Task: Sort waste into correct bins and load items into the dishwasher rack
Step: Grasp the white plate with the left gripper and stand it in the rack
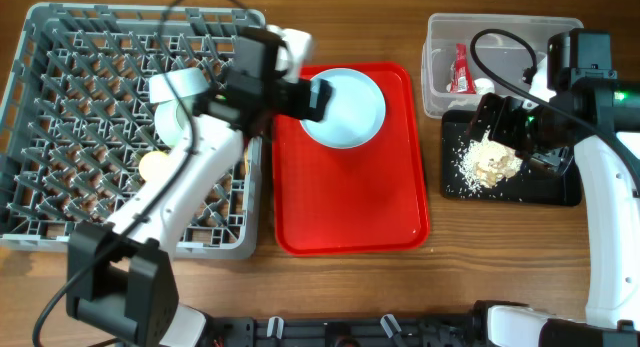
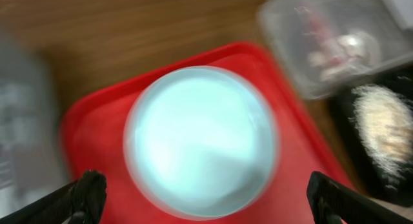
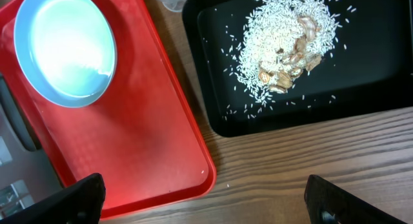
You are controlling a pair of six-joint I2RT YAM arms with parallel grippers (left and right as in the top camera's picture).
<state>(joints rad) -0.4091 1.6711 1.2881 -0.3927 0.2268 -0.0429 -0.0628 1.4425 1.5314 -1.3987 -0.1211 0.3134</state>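
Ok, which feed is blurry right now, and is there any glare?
Left wrist: heavily smeared, the blue bowl has soft edges. Right wrist: sharp, single grains in the food scraps readable, bright glare inside the bowl. Overhead: sharp, evenly lit.

Bright, even overhead light, shadows soft and short. Left wrist view is smeared with blur: the pale blue bowl (image 2: 200, 133) just ahead of the left gripper (image 2: 206, 193) glares white, edges mushy. Right wrist view is sharp, food scraps (image 3: 284, 43) crisp ahead of the right gripper (image 3: 203, 193), bowl interior shining.
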